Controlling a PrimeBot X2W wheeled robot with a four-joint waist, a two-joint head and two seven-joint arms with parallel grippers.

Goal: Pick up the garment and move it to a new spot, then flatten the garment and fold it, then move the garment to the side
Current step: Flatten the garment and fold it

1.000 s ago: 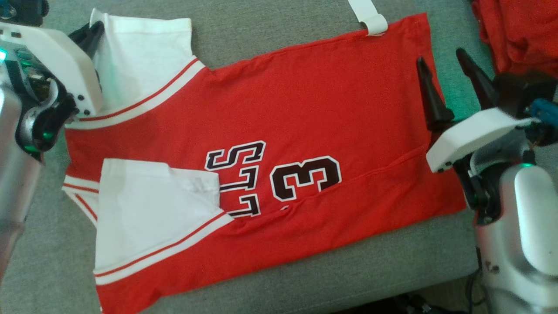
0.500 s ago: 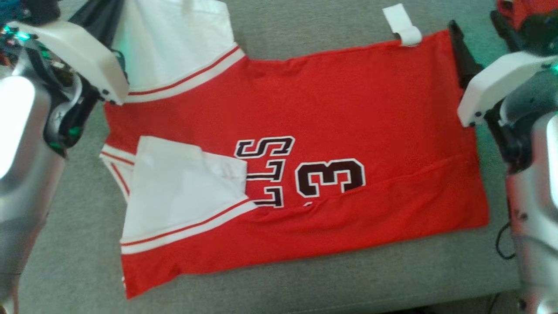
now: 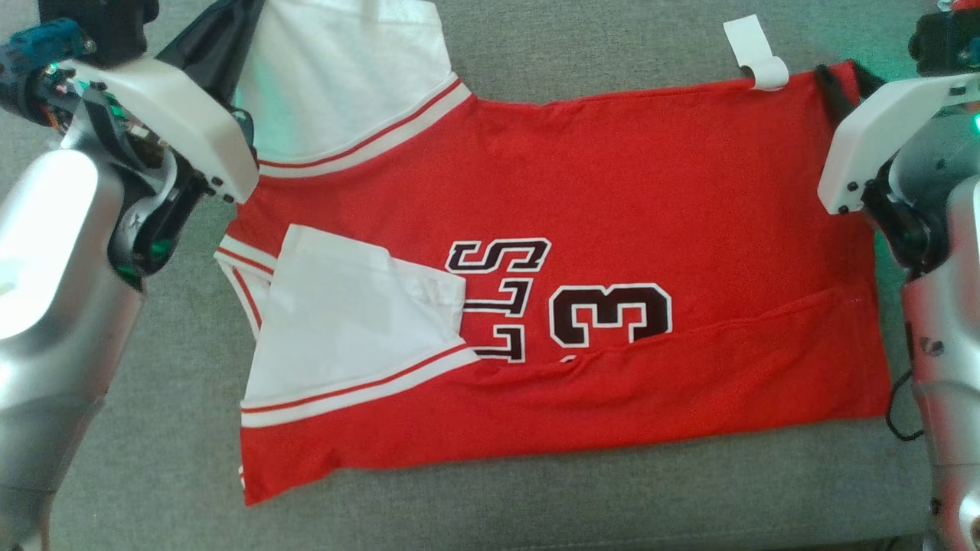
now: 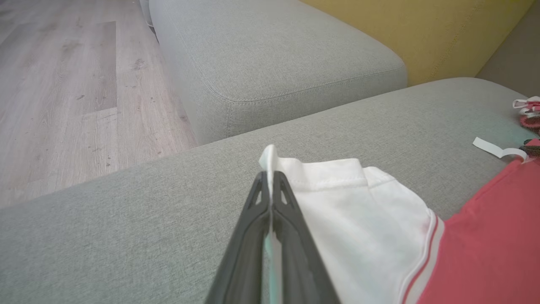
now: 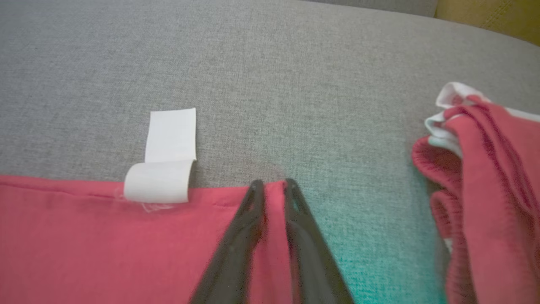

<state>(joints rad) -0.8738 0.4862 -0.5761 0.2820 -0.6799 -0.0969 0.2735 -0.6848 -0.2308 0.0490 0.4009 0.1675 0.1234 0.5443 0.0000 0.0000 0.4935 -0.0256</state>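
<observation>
The left tool has just closed and the right is still closing on the jersey [image 3: 612, 191] spread on the sofa [image 3: 536, 497], left tool [image 4: 270, 177] on its white sleeve [image 4: 358, 211], right tool [image 5: 273, 185] on a hem corner [image 5: 273, 211], likely to fold

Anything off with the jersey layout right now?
The near sleeve is flipped onto the jersey front, hiding part of the lettering. A white tag sticks out past the far edge, curled over.
</observation>
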